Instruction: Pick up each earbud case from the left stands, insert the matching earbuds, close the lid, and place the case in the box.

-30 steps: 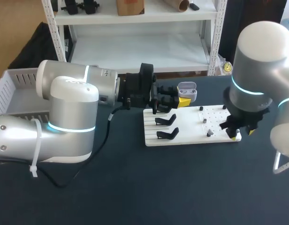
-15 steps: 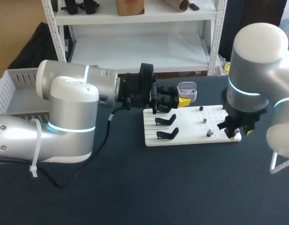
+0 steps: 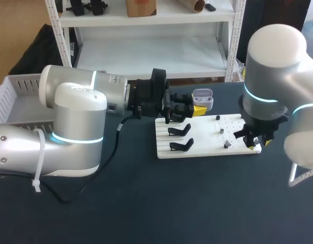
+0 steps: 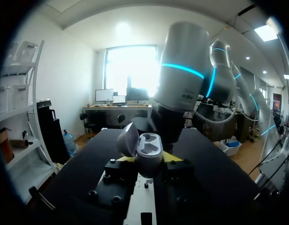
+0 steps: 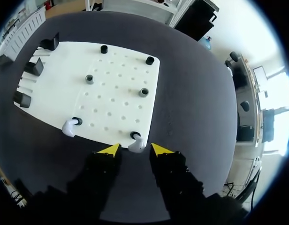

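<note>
The left gripper [image 3: 197,109] is clamped on the earbud case [image 3: 202,98], one yellow tip on each side of it, and holds it in the air over the far edge of the white board [image 3: 238,124]. In the left wrist view the earbud case [image 4: 149,151] stands upright between the fingers with its lid [image 4: 128,139] swung open (any print on the shell is too small to tell). The right gripper [image 5: 132,149] hangs over the board's near corner, fingers spread. One white earbud [image 5: 136,145] sits in a black socket between the tips, with a gap on both sides. A second earbud [image 5: 69,127] rests at another socket along the same edge. Three black stands [image 3: 179,130] occupy the board's left part, all bare. The box [image 3: 17,81], a white slatted crate, sits at the far left of the dark table [image 3: 146,203].
</note>
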Controlling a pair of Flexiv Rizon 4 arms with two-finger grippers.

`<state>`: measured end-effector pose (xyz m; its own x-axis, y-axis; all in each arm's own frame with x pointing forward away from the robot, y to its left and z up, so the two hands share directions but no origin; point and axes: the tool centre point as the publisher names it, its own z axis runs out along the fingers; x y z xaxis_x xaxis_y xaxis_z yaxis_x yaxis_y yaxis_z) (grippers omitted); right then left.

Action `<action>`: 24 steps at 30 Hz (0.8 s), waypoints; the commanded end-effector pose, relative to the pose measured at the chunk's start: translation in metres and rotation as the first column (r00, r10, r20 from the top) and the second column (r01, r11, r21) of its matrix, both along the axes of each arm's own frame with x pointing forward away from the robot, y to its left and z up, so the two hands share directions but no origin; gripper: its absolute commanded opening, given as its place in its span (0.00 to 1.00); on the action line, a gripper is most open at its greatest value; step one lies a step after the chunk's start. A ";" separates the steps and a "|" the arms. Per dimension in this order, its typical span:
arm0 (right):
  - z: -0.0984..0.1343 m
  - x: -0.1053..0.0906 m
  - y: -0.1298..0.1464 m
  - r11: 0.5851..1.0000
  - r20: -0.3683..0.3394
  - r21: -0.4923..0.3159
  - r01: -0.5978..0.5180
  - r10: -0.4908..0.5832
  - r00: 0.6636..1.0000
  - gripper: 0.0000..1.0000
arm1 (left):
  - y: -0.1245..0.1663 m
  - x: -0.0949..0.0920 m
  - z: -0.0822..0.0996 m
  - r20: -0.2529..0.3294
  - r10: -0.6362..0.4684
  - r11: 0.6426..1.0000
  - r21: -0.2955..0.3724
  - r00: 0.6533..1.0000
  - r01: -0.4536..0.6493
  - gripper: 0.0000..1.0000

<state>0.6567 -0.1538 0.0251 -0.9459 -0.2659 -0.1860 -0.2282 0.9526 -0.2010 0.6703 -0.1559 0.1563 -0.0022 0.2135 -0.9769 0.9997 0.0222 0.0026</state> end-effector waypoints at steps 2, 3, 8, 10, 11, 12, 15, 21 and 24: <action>-0.002 0.000 0.002 0.999 0.001 0.005 0.037 -0.037 0.999 0.38 | 0.000 -0.001 -0.001 0.003 0.006 1.000 -0.004 1.000 -0.006 0.00; -0.001 0.000 0.002 0.999 0.002 -0.006 0.048 -0.048 0.999 0.39 | 0.000 -0.001 -0.001 0.003 0.006 1.000 -0.004 1.000 -0.006 0.00; -0.002 -0.002 0.001 0.995 0.018 0.005 0.103 -0.103 0.994 0.42 | 0.000 -0.001 -0.001 0.003 0.006 1.000 -0.004 1.000 -0.006 0.00; -0.001 -0.001 0.001 0.992 0.022 0.005 0.122 -0.123 0.992 0.42 | 0.000 -0.001 -0.001 0.003 0.006 1.000 -0.004 1.000 -0.006 0.00; 0.000 -0.001 0.001 0.991 0.023 0.009 0.132 -0.132 0.991 0.42 | 0.000 -0.001 -0.001 0.003 0.006 1.000 -0.004 1.000 -0.006 0.00; 0.000 0.000 0.001 0.991 0.020 0.010 0.131 -0.131 0.991 0.42 | 0.000 -0.001 -0.001 0.003 0.006 1.000 -0.004 1.000 -0.006 0.00; 0.001 0.001 0.004 0.990 0.019 0.005 0.138 -0.138 0.990 0.42 | 0.000 -0.001 -0.001 0.003 0.006 1.000 -0.004 1.000 -0.006 0.00; 0.001 0.002 0.004 0.990 0.019 -0.003 0.142 -0.142 0.990 0.39 | 0.000 -0.001 -0.001 0.003 0.006 1.000 -0.004 1.000 -0.006 0.00; 0.001 0.003 0.004 0.991 0.013 -0.009 0.134 -0.134 0.991 0.40 | 0.000 -0.001 -0.001 0.003 0.006 1.000 -0.004 1.000 -0.006 0.00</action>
<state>0.6575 -0.1509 0.0267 -0.9698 -0.1378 -0.2014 -0.0947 0.9732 -0.2098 0.6702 -0.1559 0.1564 -0.0022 0.2134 -0.9770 0.9997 0.0222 0.0026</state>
